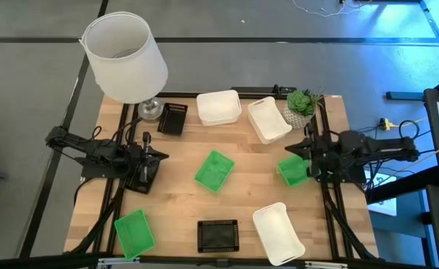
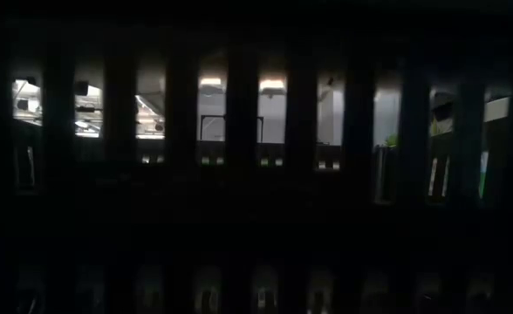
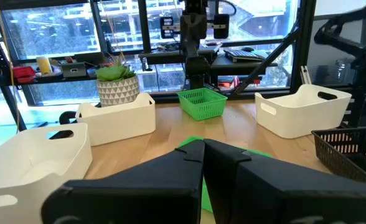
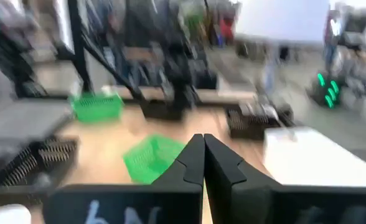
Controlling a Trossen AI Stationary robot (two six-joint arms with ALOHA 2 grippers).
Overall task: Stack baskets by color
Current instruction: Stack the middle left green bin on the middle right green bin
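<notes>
High view shows the right gripper (image 1: 307,158) pinched shut by a green basket (image 1: 292,170) near the surface's right edge, seemingly holding nothing; next it must open and grab; the left gripper (image 1: 146,159) waits shut.

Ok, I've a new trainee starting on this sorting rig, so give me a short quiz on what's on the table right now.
1. How many green baskets are on the table?
2. True or false: the three black baskets are already stacked.
3. Which colour basket lies nearest the right gripper: A white, B green, C black?
Key: 1. three; 2. false, they lie apart; 3. B.
</notes>
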